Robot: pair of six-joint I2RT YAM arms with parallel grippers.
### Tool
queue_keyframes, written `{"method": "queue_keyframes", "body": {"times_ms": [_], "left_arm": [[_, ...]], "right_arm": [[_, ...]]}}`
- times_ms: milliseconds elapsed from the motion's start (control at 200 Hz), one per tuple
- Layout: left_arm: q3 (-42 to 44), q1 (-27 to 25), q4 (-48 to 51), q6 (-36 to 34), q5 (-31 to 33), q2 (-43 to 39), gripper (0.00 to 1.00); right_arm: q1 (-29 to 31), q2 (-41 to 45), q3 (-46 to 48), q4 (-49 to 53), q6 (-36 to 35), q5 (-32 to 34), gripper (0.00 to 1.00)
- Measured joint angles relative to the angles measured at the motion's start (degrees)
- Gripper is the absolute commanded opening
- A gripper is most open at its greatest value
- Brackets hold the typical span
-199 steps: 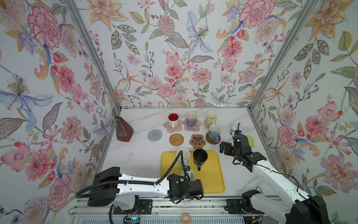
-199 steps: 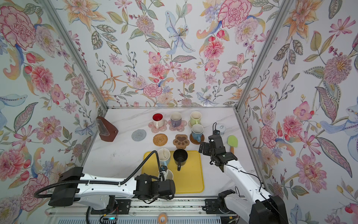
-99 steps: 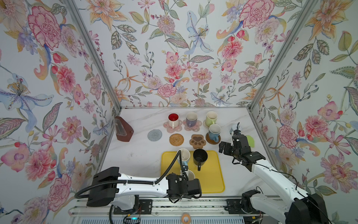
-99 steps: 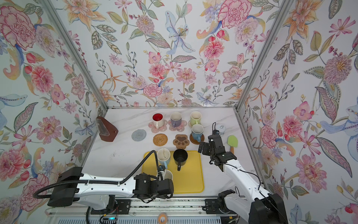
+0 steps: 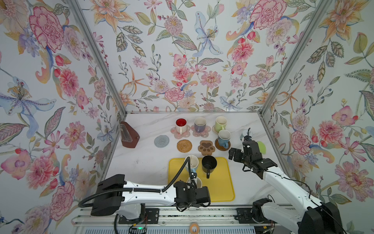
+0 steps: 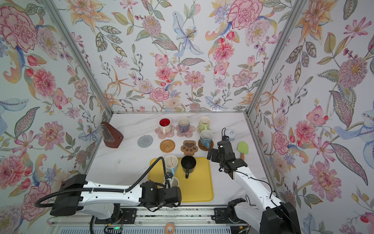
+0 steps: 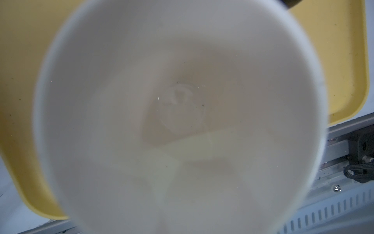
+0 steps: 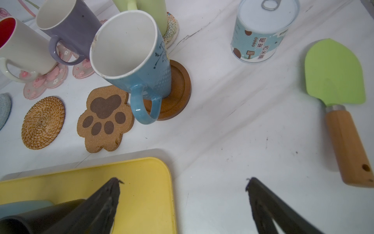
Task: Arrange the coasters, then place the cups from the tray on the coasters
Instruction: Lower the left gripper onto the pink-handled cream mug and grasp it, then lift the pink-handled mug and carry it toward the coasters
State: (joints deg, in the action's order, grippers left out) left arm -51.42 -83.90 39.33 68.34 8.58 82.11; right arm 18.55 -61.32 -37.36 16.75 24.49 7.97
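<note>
The left gripper (image 5: 198, 190) is closed right against a cup (image 7: 182, 121) on the tray (image 5: 222, 182). Its fingers are hidden, so I cannot tell whether it grips. A pale cup (image 5: 191, 162) and a black cup (image 5: 209, 163) stand just beyond it. The right gripper (image 8: 182, 182) hangs open beside the tray's corner. Ahead of it, a blue cup (image 8: 129, 60) sits on a coaster (image 8: 180, 91).

Yellow tray (image 5: 220, 188) at 6 o'clock holds 3 cups: light blue cup (image 5: 193, 162), black cup (image 5: 209, 163), white-lined cup (image 5: 199, 181). Toward 12 o'clock, 4 upright cups sit on coasters (image 5: 173, 131): white-red cup (image 5: 180, 124), lilac cup (image 5: 200, 124), green cup (image 5: 220, 122), blue cup (image 5: 223, 137). Grey coaster (image 5: 161, 141), rattan coaster (image 5: 184, 145) and paw coaster (image 5: 206, 147) lie bare.
</note>
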Motion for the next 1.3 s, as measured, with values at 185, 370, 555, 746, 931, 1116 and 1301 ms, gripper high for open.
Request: {"method": "queue_keyframes", "body": {"times_ms": [185, 370, 555, 746, 931, 1116, 1301], "left_arm": [[0.0, 0.0, 0.1, -1.0, 0.0, 0.0, 0.00], [-1.1, -0.1, 1.7, -2.6, 0.3, 0.0, 0.00], [-3.8, -0.7, 4.2, -4.9, 1.4, -1.4, 0.00], [-7.5, -0.8, 7.7, -7.1, 3.7, -4.0, 0.00], [-13.3, -0.7, 12.6, -10.3, 6.3, -4.9, 0.00], [-18.3, 2.2, 16.5, -15.2, 8.5, -5.4, 0.00], [-24.0, 8.9, 17.8, -23.0, 11.5, -5.4, 0.00]], "right_arm": [[0.0, 0.0, 0.0, 0.0, 0.0, 0.0, 0.99], [0.0, 0.0, 0.0, 0.0, 0.0, 0.0, 0.99], [0.0, 0.0, 0.0, 0.0, 0.0, 0.0, 0.99], [0.0, 0.0, 0.0, 0.0, 0.0, 0.0, 0.99], [0.0, 0.2, 0.0, 0.1, 0.0, 0.0, 0.99], [0.0, 0.7, 0.0, 0.3, 0.0, 0.0, 0.99], [0.0, 1.4, -0.1, 1.2, 0.0, 0.0, 0.99]]}}
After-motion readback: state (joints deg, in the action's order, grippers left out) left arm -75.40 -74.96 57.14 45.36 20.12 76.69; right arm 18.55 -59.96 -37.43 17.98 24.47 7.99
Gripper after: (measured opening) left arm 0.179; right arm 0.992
